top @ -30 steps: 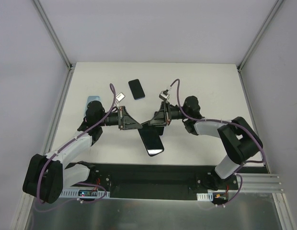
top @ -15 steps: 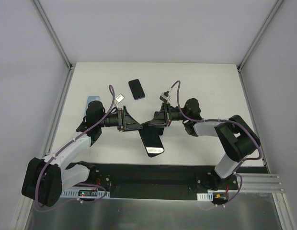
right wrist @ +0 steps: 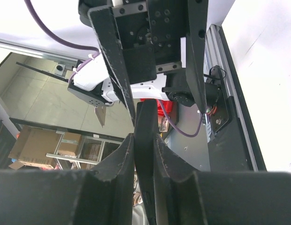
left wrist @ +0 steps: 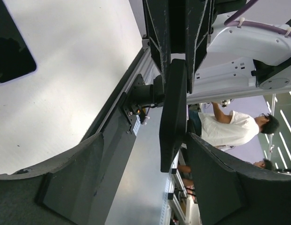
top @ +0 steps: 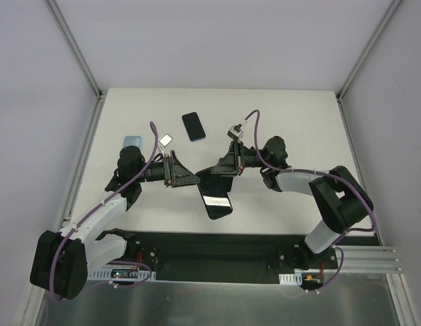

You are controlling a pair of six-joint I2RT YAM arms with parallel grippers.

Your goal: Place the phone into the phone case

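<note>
A black phone [top: 216, 200] hangs over the table's middle with its glossy face up, and my right gripper [top: 216, 171] is shut on its far end. Edge on in the right wrist view, the phone [right wrist: 146, 126] is pinched between both pads of that gripper [right wrist: 145, 145]. My left gripper [top: 195, 180] stands open at the phone's left. In the left wrist view the phone [left wrist: 173, 112] sits between the spread fingers [left wrist: 75, 178] without touching them. A smaller flat black slab [top: 193, 126] lies farther back. I cannot tell whether it is the phone case.
A light blue flat thing [top: 132, 141] lies on the table behind my left arm. The flat black slab [left wrist: 9, 51] also shows at the left wrist view's top left. The black base plate [top: 210, 248] runs along the near edge.
My left gripper has opened and let go of the phone, and the left arm has drawn back a little to the left. The right gripper keeps its hold on the phone.
</note>
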